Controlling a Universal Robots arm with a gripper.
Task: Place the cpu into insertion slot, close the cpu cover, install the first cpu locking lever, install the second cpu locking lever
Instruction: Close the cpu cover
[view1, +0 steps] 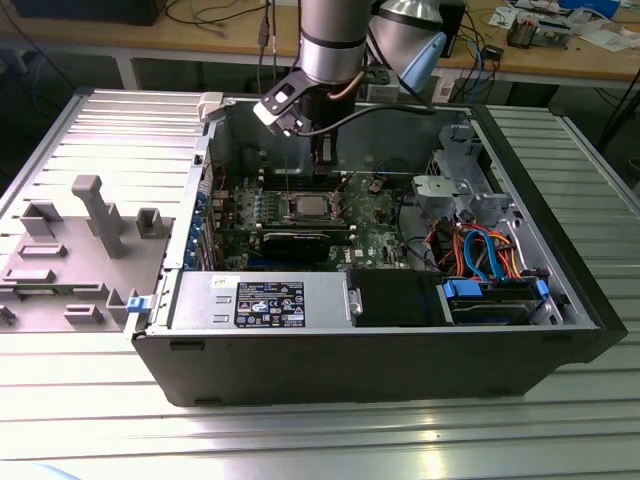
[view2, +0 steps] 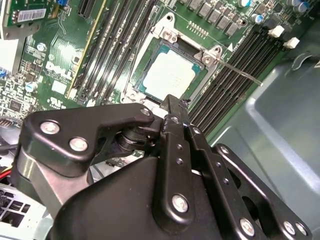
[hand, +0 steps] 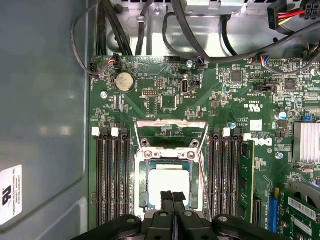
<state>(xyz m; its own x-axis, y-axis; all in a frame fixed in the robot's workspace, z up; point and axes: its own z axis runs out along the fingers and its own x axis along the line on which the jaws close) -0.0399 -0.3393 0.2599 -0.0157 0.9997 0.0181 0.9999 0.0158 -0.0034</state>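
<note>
Currently the gripper (hand: 173, 197) has its two fingers pressed together with nothing between them. Its linkage arms are matte black with bright screw heads. The tips sit over one edge of the cpu (hand: 167, 181); they may be touching it, but the angle does not confirm contact.

The cpu is a flat square with a silver-grey metal lid, lying level in the insertion slot (hand: 143, 172), a dark square socket with a metal rim. The cpu cover (hand: 172, 131), a thin silver frame with a large window, stands raised on its hinge.

A thin bare-metal locking lever (view2: 241, 75) juts out free beside the socket. Long black memory slots (hand: 112, 175) with white end clips flank the socket on both sides. A round shiny coin battery (hand: 124, 81) sits well apart on the glossy green motherboard (hand: 210, 105). A smooth grey steel case wall (hand: 45, 100) lies beyond.
</note>
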